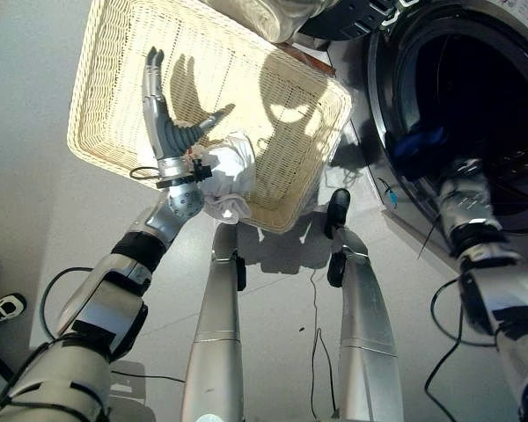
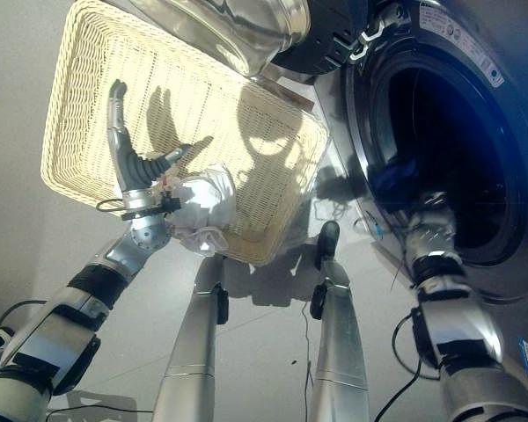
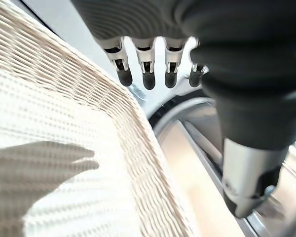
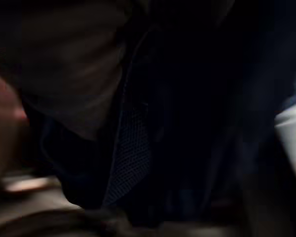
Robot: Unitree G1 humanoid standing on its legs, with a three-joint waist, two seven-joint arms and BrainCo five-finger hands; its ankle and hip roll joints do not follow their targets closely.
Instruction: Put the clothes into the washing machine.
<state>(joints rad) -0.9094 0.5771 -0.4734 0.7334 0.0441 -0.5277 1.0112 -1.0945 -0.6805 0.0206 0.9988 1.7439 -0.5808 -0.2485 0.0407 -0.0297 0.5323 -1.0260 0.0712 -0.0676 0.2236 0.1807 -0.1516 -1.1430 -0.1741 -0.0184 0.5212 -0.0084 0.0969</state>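
My left hand (image 1: pixel 165 123) hangs open over the basket (image 1: pixel 114 53), fingers straight and holding nothing, with the white cloth (image 1: pixel 231 167) just beside my wrist on the basket's near edge — nearer my body than the fingertips. My right hand (image 1: pixel 462 171) is at the washer (image 2: pixel 510 220) mouth beside a blue garment (image 1: pixel 420 141) — its fingers are hidden, so I cannot tell their state. The left is clearly the nearer hand for the cloth, and I judge it must draw back toward me to reach it.
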